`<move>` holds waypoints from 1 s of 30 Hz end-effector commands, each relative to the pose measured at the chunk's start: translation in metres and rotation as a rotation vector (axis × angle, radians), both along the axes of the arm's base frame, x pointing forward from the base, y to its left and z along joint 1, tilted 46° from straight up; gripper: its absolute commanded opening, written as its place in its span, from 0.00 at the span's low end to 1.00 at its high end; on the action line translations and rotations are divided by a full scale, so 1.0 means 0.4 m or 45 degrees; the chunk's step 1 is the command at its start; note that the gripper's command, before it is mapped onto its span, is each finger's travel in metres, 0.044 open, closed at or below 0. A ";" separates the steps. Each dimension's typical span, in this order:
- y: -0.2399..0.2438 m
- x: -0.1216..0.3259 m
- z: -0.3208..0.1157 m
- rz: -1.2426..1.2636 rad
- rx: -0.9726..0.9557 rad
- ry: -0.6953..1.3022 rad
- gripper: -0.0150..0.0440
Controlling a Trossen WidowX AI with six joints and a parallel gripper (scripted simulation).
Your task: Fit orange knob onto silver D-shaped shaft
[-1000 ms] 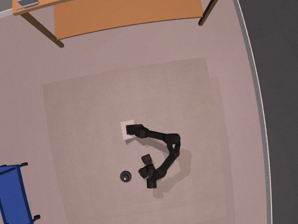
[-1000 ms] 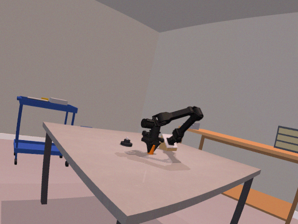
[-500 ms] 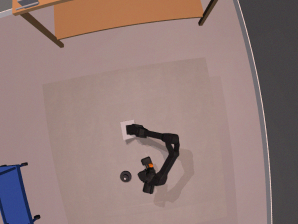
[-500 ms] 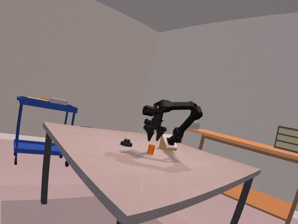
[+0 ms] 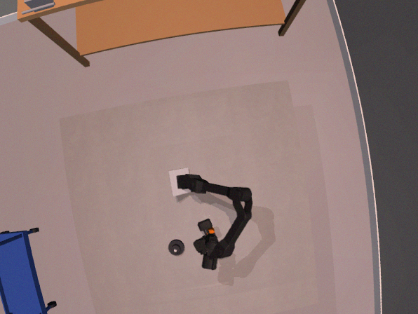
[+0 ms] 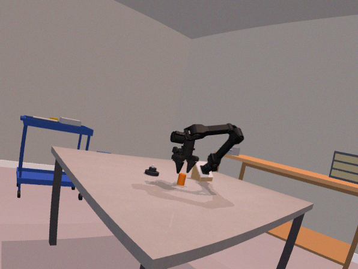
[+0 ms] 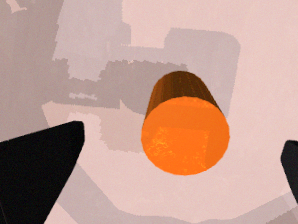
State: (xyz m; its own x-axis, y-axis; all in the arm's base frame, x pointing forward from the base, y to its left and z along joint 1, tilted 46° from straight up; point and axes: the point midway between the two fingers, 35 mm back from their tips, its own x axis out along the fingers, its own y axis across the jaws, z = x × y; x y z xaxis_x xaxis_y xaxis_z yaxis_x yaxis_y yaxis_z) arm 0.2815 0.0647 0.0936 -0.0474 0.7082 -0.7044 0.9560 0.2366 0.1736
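The orange knob (image 5: 211, 231) (image 6: 181, 179) (image 7: 185, 136) stands upright on the table, its plain round top facing the wrist camera. Its hole is hidden underneath. My gripper (image 6: 183, 172) (image 7: 184, 140) is open and empty, just above the knob, with a fingertip on each side in the wrist view. The round black pedestal (image 5: 171, 251) (image 6: 152, 173) stands apart from the knob, to its left in the top and exterior views. The silver shaft (image 5: 175, 249) (image 6: 152, 166) rises bare from its centre. The direction of the shaft's flat side is too small to tell.
The arm's base is fixed on a wedge-shaped block with a white top (image 5: 174, 182) (image 6: 197, 176). The table (image 6: 144, 216) has its near corner at the bottom of the exterior view. A blue cart (image 5: 21, 273) (image 6: 57, 126) and an orange bench (image 5: 175, 21) (image 6: 270, 167) stand off the table.
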 end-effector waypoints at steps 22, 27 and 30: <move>0.072 -0.004 -0.068 -0.006 0.004 0.001 1.00; 0.087 -0.007 -0.082 -0.006 0.006 0.001 1.00; 0.096 -0.009 -0.089 -0.006 0.007 0.001 1.00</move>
State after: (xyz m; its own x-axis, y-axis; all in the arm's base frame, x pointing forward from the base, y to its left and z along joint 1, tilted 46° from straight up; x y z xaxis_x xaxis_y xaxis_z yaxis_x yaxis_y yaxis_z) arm 0.2794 0.0992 0.0622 -0.0414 0.7096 -0.7034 0.9546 0.2360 0.1818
